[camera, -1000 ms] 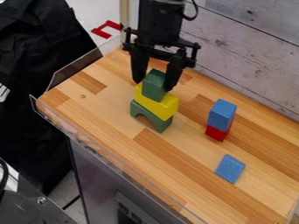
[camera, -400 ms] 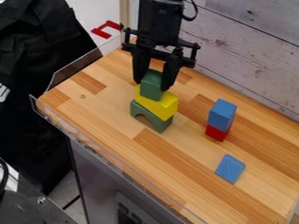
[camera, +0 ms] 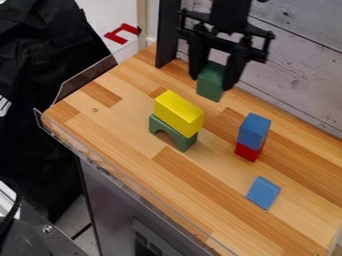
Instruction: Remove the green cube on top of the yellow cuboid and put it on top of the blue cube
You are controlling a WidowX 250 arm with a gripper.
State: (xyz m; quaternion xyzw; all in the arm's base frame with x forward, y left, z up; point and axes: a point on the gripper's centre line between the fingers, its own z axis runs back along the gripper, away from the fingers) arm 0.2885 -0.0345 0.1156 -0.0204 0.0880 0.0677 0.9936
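- Green arch (camera: 184,142) on the desk (camera: 120,125), lower left of your jaws in view.
- Yellow cuboid (camera: 179,114) on that arch, nearer the jaws.
- Your gripper (camera: 212,81): jaws holding the green cube (camera: 210,86), apart from the cuboid.
- Blue cube (camera: 254,131) on red block (camera: 248,151), lower right of jaws.
- Blue slab (camera: 263,193), farther from jaws.

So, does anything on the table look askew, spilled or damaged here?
Nothing looks spilled or damaged. The one slightly untidy detail is the blue cube, which looks a little out of line with the red block under it; both stacks are standing.
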